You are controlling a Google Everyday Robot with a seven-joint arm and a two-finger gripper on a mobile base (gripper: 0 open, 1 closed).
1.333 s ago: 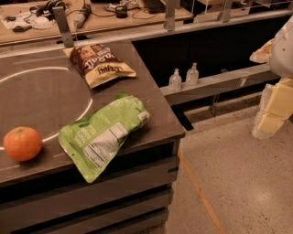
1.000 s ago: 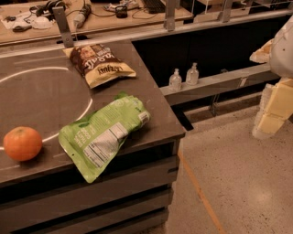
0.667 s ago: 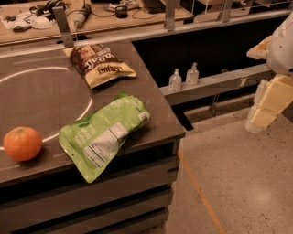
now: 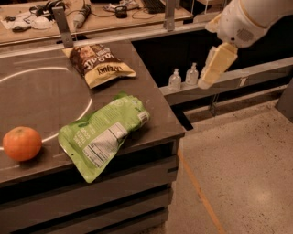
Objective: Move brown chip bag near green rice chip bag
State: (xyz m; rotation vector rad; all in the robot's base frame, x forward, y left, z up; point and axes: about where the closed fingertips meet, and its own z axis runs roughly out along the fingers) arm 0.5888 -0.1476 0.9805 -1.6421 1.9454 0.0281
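The brown chip bag [image 4: 98, 64] lies flat at the back of the dark table [image 4: 41, 96], its tan band towards the front. The green rice chip bag [image 4: 103, 135] lies nearer, label side up, with its lower corner hanging over the table's front edge. The two bags are apart, with a strip of bare table between them. My gripper [image 4: 207, 80] hangs in the air at the upper right, off the table's right edge. It is well away from both bags and holds nothing.
An orange [image 4: 22, 143] sits at the table's front left. Two small clear bottles [image 4: 175, 80] stand on a low shelf right of the table, just left of the gripper's fingers in view. A metal post [image 4: 62, 23] rises behind the brown bag. A cluttered bench [image 4: 91, 9] runs along the back.
My arm has swung left and up from the right edge of view towards the table. The bags and the orange have not moved.
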